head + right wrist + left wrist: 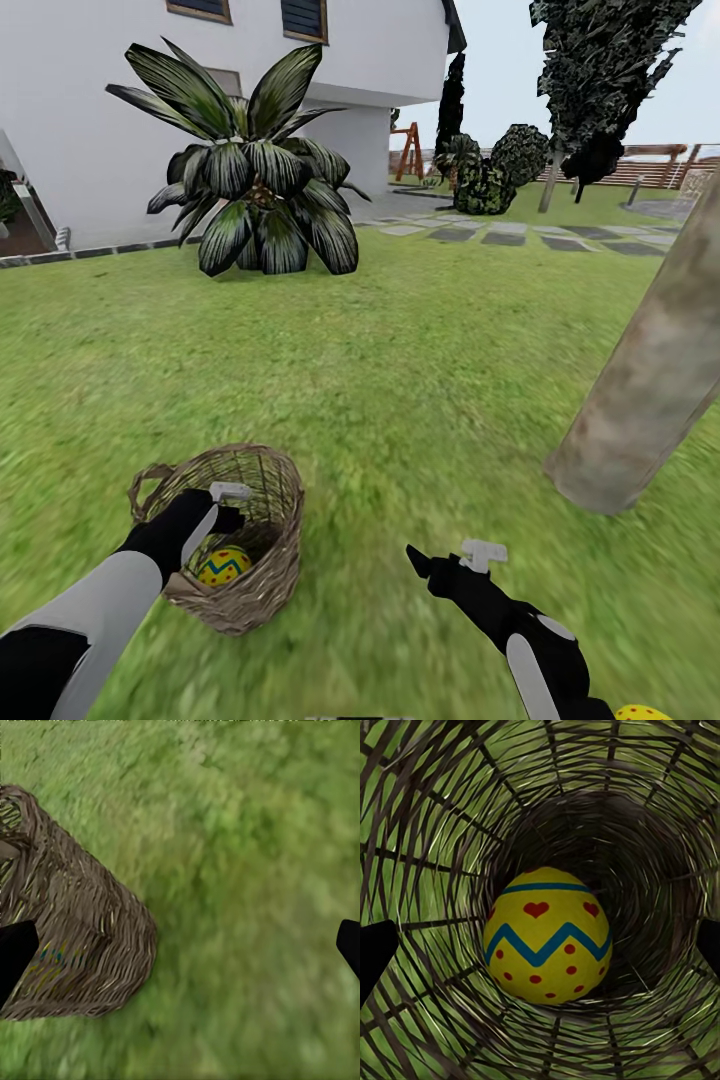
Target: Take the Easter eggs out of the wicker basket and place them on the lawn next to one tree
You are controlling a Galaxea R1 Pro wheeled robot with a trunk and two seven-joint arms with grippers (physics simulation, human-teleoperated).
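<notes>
the left gripper (222, 512) is hanging inside the mouth of the round tan-brown open-weave wicker basket (262, 560), jaws apart, aiming at the yellow easter egg with red dots and a blue zigzag band (547, 937) lying on the basket floor; a good grasp is probably going straight down until the spread fingers are straddling the egg's widest part, closing gently and lifting clear of the weave. the right gripper (447, 562) is idling empty with jaws apart over the mottled green lawn (400, 380) at about three o'clock of the basket, the grey-brown tree trunk (640, 390) is rising at roughly two o'clock, and no brand, label or writing is showing.
</notes>
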